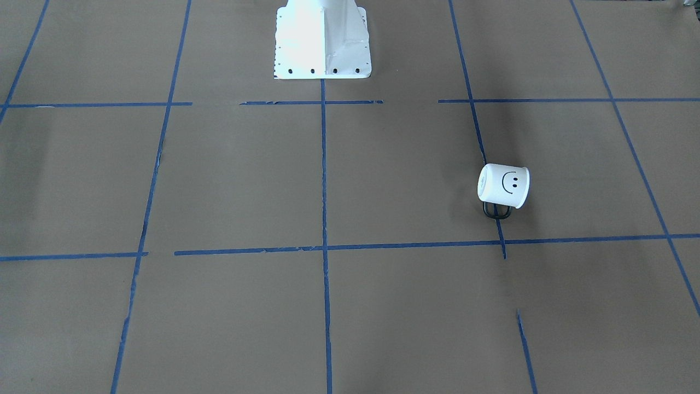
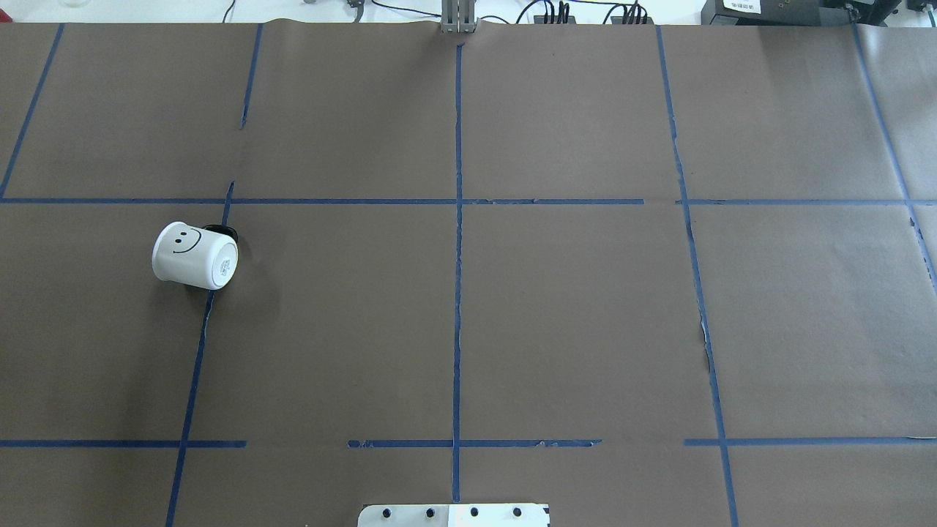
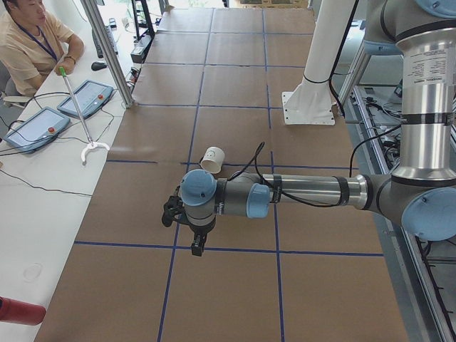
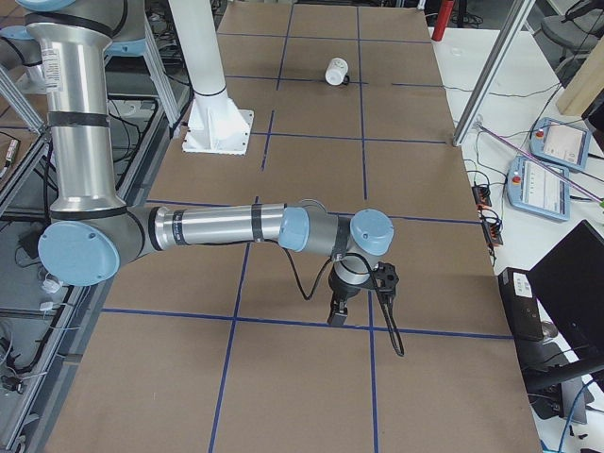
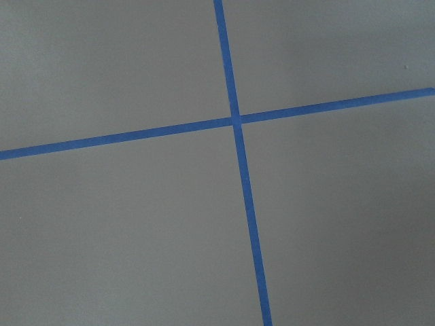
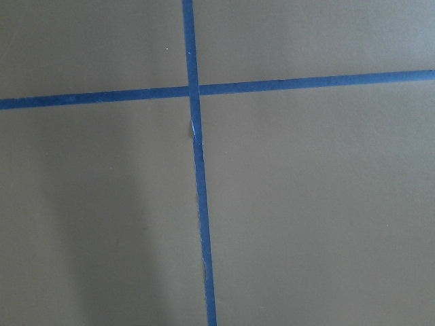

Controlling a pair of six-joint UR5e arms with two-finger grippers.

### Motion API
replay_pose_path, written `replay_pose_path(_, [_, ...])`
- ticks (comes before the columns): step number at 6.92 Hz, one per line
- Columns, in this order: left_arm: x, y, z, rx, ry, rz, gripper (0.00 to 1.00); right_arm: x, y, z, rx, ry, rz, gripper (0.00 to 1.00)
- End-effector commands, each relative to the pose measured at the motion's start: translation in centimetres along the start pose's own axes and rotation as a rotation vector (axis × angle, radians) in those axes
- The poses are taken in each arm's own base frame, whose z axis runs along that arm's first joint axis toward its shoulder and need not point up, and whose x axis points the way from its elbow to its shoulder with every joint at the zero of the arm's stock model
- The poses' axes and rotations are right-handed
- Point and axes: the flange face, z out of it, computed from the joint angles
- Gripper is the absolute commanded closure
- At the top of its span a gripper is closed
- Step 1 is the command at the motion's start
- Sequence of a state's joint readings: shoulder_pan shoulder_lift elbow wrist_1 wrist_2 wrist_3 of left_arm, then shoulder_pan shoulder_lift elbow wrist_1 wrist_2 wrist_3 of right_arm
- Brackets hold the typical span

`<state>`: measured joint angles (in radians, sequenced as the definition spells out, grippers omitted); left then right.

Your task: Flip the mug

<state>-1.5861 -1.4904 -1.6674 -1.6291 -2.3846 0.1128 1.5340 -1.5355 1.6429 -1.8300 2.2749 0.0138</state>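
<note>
The white mug [image 1: 504,186] with a black smiley face lies on its side on the brown paper, on the robot's left half of the table. Its flat base faces the table's middle and its black loop handle [image 1: 496,210] points away from the robot. It also shows in the overhead view [image 2: 194,255], the exterior left view [image 3: 211,159] and the exterior right view [image 4: 336,72]. My left gripper [image 3: 197,246] shows only in the exterior left view, pointing down, nearer the camera than the mug. My right gripper [image 4: 337,314] shows only in the exterior right view, far from the mug. I cannot tell whether either is open or shut.
The white robot pedestal [image 1: 322,38] stands at the table's robot side. Blue tape lines [image 2: 457,219] grid the paper. An operator [image 3: 28,43] sits beside the table with a long stick [image 3: 75,107] and teach pendants [image 3: 32,128].
</note>
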Motion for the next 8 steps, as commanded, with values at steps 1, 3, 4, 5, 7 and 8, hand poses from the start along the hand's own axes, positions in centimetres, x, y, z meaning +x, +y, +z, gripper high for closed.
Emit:
replay_pose_path(1, [0.3,-0.3,-0.2,0.006,0.005,0.007,0.0,0.0,0.0,0.0,0.0,0.0,0.0,0.0])
replay_pose_path(3, [0.7,-1.0,-0.7,0.017,-0.009,0.025,0.0,0.0,0.0,0.0,0.0,0.0,0.0,0.0])
replay_pose_path(4, [0.8,-1.3,-0.9,0.022,-0.012,0.029,0.0,0.0,0.0,0.0,0.0,0.0,0.0,0.0])
replay_pose_path(5, [0.7,-1.1,-0.9,0.021,-0.023,0.032,0.0,0.0,0.0,0.0,0.0,0.0,0.0,0.0])
replay_pose_path(7, [1.4,-2.1,-1.7,0.072,-0.029,0.082,0.0,0.0,0.0,0.0,0.0,0.0,0.0,0.0])
replay_pose_path(8, [1.9,-2.5,-2.0,0.096,-0.023,0.101,0.0,0.0,0.0,0.0,0.0,0.0,0.0,0.0])
